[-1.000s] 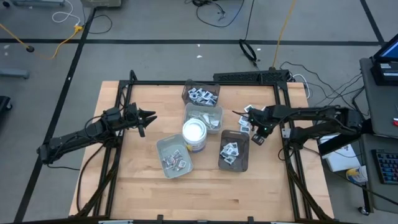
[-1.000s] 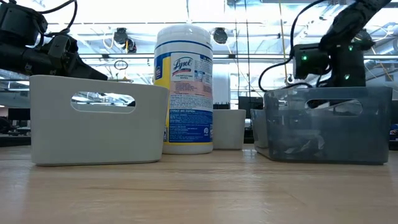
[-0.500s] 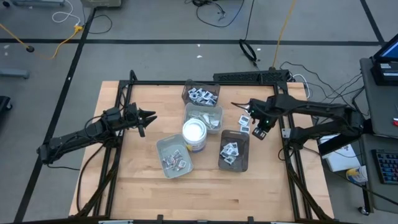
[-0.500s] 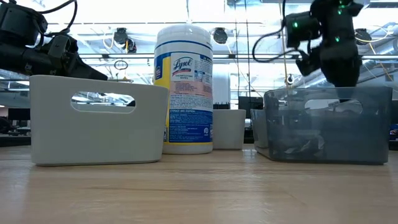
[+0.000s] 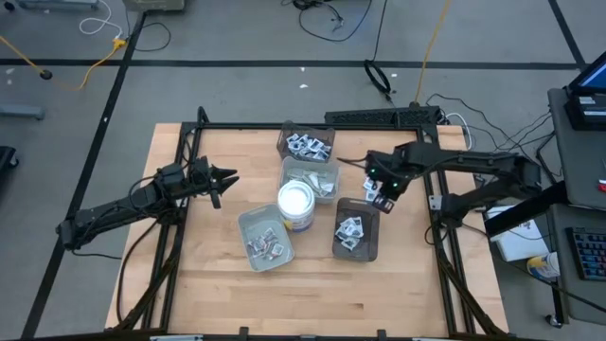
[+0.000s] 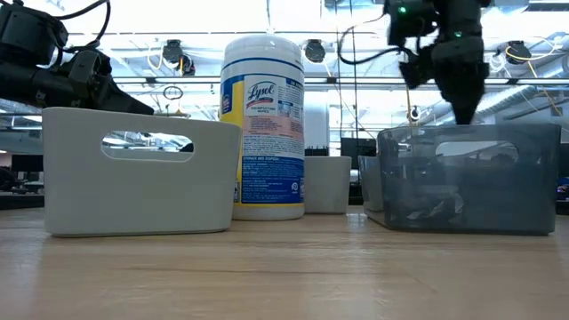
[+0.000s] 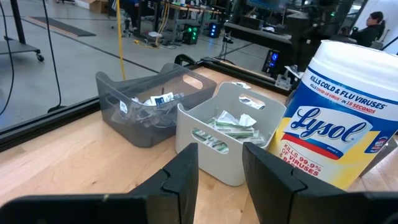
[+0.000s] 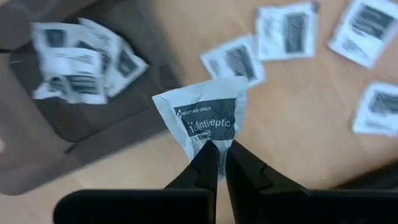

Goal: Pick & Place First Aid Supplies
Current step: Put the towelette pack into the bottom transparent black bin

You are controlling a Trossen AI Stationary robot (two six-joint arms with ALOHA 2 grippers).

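Note:
My right gripper (image 8: 217, 163) is shut on a square white packet (image 8: 204, 118) with dark print. In the high view it hovers (image 5: 383, 192) just past the far right corner of the dark tray (image 5: 357, 229), which holds more packets (image 8: 81, 59). Several loose packets (image 8: 286, 28) lie flat on the wood beneath it. In the low view this gripper (image 6: 444, 62) hangs above the dark tray (image 6: 467, 178). My left gripper (image 7: 221, 177) is open and waits at the table's left (image 5: 222, 180), touching nothing. My right gripper pinches the packet between its two fingers (image 8: 205, 163) at one corner (image 8: 214, 144). The fingers come from above, pointing down. The packet is lifted clear of the table and sticks out past the fingertips, slightly creased.
A white Lysol tub (image 5: 296, 204) stands mid-table. Around it are a far dark tray (image 5: 306, 142) with packets, a white tray (image 5: 311, 180) with green-white strips, and a grey tray (image 5: 265, 237) near the left. Bare wood lies along the near edge (image 5: 312, 303).
My right gripper has risen from the loose packets at the table's right and hovers just past the dark tray's far right corner, with the packet lifted clear.

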